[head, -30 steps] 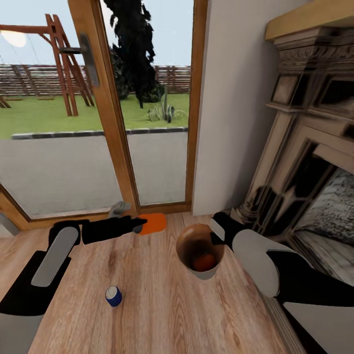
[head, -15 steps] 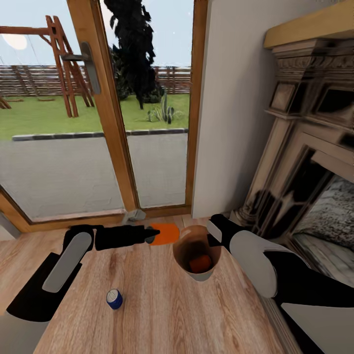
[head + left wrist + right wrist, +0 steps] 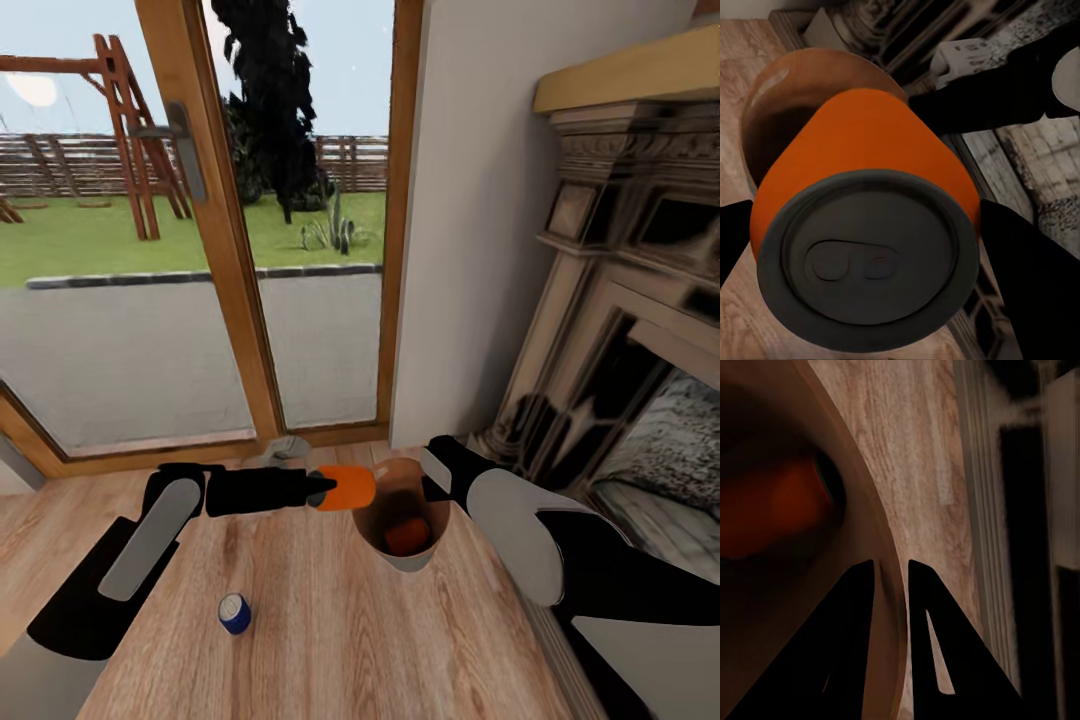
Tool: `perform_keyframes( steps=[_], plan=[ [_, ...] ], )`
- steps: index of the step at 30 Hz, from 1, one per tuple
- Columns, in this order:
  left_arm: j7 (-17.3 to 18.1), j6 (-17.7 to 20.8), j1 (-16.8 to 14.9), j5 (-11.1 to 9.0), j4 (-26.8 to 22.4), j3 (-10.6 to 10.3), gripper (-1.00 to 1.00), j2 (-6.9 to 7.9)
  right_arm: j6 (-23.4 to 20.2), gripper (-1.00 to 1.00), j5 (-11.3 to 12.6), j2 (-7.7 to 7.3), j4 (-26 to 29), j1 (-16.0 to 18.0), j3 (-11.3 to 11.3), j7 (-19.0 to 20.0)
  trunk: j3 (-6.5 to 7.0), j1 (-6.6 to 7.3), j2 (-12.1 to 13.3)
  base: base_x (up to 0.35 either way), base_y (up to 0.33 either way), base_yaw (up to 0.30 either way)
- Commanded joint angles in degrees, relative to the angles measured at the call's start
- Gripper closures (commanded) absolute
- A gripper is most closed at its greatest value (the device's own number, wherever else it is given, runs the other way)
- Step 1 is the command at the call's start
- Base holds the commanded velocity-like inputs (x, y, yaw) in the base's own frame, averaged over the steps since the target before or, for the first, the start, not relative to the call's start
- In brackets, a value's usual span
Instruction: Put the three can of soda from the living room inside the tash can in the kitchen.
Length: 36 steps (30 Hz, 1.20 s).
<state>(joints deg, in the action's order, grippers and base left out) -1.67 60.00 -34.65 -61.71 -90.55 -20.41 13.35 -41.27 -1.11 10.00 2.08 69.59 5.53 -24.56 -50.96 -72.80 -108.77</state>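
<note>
My left pincer (image 3: 330,489) holds an orange can (image 3: 346,488) on its side, closed on it from both sides, and the can's far end reaches just to the left rim of the bin (image 3: 405,556). In the left wrist view the can's (image 3: 862,225) grey top with the tab faces the camera, my two black fingers (image 3: 1027,277) press on it at each side, and the brown mouth of the bin (image 3: 772,97) lies behind it. My right pincer (image 3: 891,585) grips the bin at its right rim: in the right wrist view the two dark fingers (image 3: 855,607) stand narrowly, with the bin wall (image 3: 881,555) between them, one inside and one outside. A second orange can (image 3: 410,535) lies at the bottom of the bin; I see it also as an orange shape (image 3: 772,510) in the right wrist view. The blue can (image 3: 234,613) stands upright on the wood floor (image 3: 330,640), near me and to the left, well apart from the bin. The glass door (image 3: 200,250) is far on the left, the fireplace (image 3: 620,330) on the right.
</note>
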Motion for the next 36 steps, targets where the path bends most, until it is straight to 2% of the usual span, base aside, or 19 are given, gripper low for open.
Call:
perform_keyframes(
  steps=[1,3,11,20,23,29,36],
  plan=[
    [-0.13,0.00,0.01,0.09,0.12,-0.14,1.00,-0.06,0.13,1.00,0.20,0.00,0.01,0.02,0.36,0.14,0.19,0.23,0.42,0.000,0.000,0.000],
    [-0.23,0.00,0.01,0.12,0.21,-0.24,1.00,-0.21,0.14,1.00,0.25,0.00,-0.08,0.02,0.36,0.22,0.55,0.67,1.22,0.000,0.000,0.000],
    [-0.51,0.00,0.02,0.39,1.34,-0.38,1.00,-1.63,0.14,1.00,0.32,0.00,-0.48,0.02,0.38,0.45,0.55,0.67,1.22,0.000,0.000,0.000],
    [-0.96,0.00,0.02,1.41,2.97,-0.51,1.00,-4.57,0.14,1.00,0.32,0.00,-0.79,0.02,0.44,0.58,0.55,0.67,1.22,0.000,0.000,0.000],
    [-1.40,-0.36,0.02,2.63,5.12,-1.28,1.00,-6.46,0.14,1.00,0.32,0.00,-1.19,0.02,0.43,0.63,0.55,0.67,1.22,0.000,0.000,0.000],
    [-1.62,-2.50,0.02,7.43,9.32,-2.38,1.00,-9.39,0.14,1.00,0.32,0.00,-2.00,0.02,0.44,0.65,0.55,0.67,1.22,0.000,0.000,0.000],
    [-1.63,-5.49,-0.02,10.70,13.78,-3.40,1.00,-11.05,0.14,1.00,0.32,0.00,-2.55,0.02,0.44,0.72,0.55,0.67,1.22,0.000,0.000,0.000]
  ],
)
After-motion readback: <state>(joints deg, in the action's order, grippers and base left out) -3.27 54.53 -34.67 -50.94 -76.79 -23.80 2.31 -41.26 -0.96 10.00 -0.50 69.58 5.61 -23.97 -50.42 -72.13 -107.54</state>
